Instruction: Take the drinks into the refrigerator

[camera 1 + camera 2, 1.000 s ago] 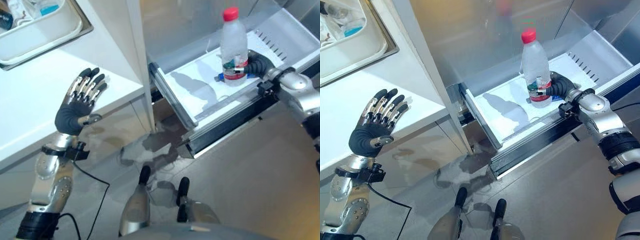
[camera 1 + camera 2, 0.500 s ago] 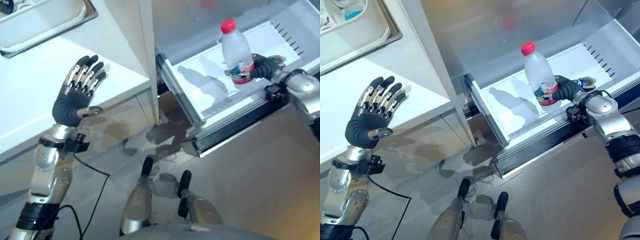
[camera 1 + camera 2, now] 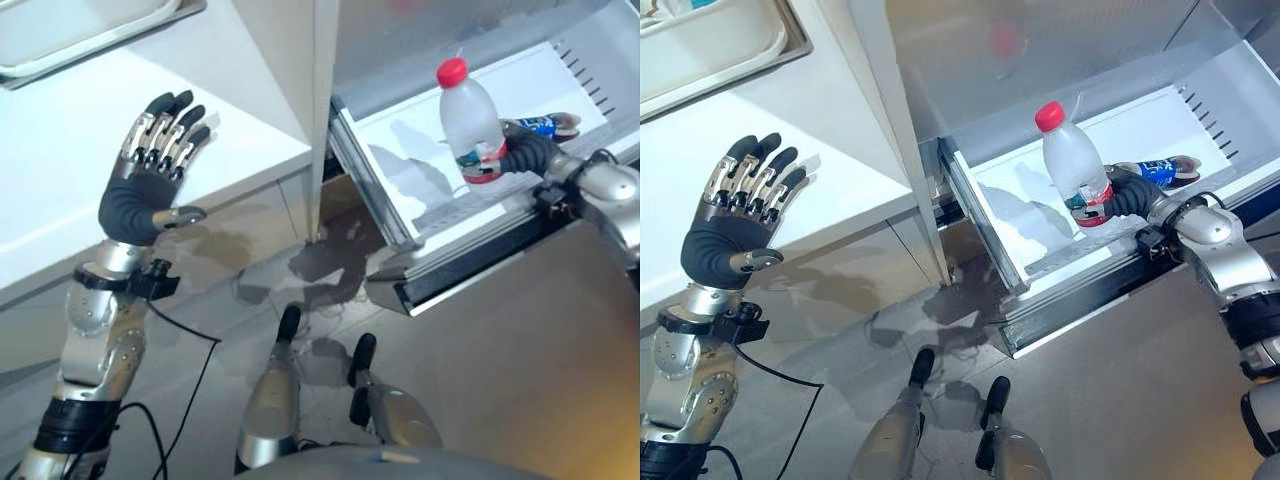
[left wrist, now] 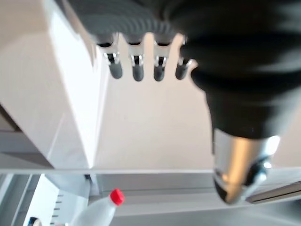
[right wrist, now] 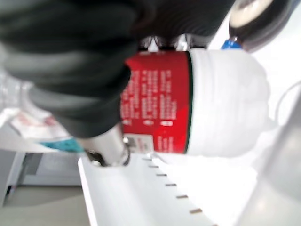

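A white counter [image 3: 70, 150] lies at the left. On its far left corner rests a metal tray [image 3: 90, 30].

White countertop [image 3: 60, 170] at left – steel tray [image 3: 90, 35] on it; grey tiled floor [image 3: 520, 360].

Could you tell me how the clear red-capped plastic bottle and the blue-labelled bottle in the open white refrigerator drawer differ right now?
The clear red-capped plastic bottle is held tilted above the floor of the white refrigerator drawer; the blue-labelled bottle lies on its side. The right hand is curled round the red-capped bottle, while the blue-labelled bottle lies free behind that hand. The red-capped bottle has a red label, the other a blue one. Both are inside the drawer. The left hand is raised, open, over the white counter.
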